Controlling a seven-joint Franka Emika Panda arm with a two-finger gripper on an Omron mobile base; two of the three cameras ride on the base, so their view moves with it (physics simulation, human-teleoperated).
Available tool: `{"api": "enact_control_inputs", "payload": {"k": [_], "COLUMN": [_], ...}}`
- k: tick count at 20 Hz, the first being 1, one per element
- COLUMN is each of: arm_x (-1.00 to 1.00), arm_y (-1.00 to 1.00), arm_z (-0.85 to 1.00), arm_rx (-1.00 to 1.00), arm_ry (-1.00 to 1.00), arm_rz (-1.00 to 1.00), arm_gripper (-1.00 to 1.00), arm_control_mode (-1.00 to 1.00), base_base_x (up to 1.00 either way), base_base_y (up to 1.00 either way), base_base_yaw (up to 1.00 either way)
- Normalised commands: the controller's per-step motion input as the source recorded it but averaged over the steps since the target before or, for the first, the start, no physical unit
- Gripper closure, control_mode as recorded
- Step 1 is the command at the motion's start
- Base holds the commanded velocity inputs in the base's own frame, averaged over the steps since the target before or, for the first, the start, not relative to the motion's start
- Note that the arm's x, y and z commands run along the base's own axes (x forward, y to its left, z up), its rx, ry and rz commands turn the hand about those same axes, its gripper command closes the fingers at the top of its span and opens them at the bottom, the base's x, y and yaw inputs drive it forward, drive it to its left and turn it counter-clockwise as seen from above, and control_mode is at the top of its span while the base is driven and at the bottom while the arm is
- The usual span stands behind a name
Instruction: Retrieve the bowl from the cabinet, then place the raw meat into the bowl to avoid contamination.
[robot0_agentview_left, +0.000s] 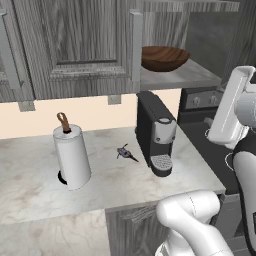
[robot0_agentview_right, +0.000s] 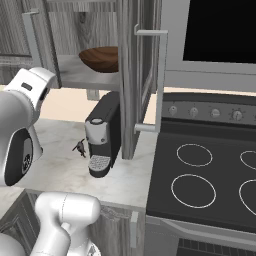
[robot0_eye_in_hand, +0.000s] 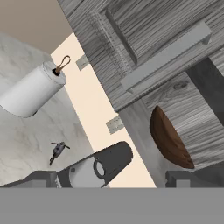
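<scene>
Bowl: the dark-brown wooden bowl (robot0_agentview_left: 165, 57) sits upright on the inner shelf (robot0_agentview_left: 190, 76) of the cabinet (robot0_agentview_left: 75, 45), near the shelf's left part and beside the edge of the closed door; nothing touches it.
Cabinet: grey wood-grain wall unit above the bench (robot0_agentview_left: 35, 180); its right door (robot0_agentview_right: 142, 75) stands swung out, edge-on in the right base view, with a long light-grey bar handle (robot0_agentview_right: 161, 80).
Raw meat: the small dark grey-purplish lump (robot0_agentview_left: 125, 153) lies on the marble bench, between the paper-towel roll (robot0_agentview_left: 72, 155) and the coffee machine (robot0_agentview_left: 156, 132), closer to the machine and apart from both.
Coffee machine: dark, upright, standing below the open shelf at the bench's right end, next to the stove (robot0_agentview_right: 210, 175).
Gripper: its two dark finger tips (robot0_eye_in_hand: 41, 179) rise at the bottom of the hand view, set wide apart and grasping nothing; the bowl appears just above the right one, further off, though how near the tips are to the shelf is hard to judge from this tilted view.
Arm: the white forearm rises to the right of the coffee machine in the left base view.
</scene>
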Motion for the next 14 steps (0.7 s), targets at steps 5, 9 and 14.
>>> {"api": "enact_control_inputs", "payload": {"k": [5,9,14], "arm_x": [0.02,0.02,0.04], "arm_y": [0.16,0.06,0.00], "arm_z": [0.05,0.16,0.25], "arm_rx": [0.00,0.00,0.00], "arm_ry": [-0.04,0.00,0.01], "arm_rz": [0.00,0.00,0.00], "arm_gripper": [-1.00,-1.00,-1.00], "arm_control_mode": [-1.00,-1.00,-1.00], "base_base_x": [0.00,0.00,0.00], "base_base_y": [0.00,0.00,0.00], "base_base_yaw": [0.00,0.00,0.00]}}
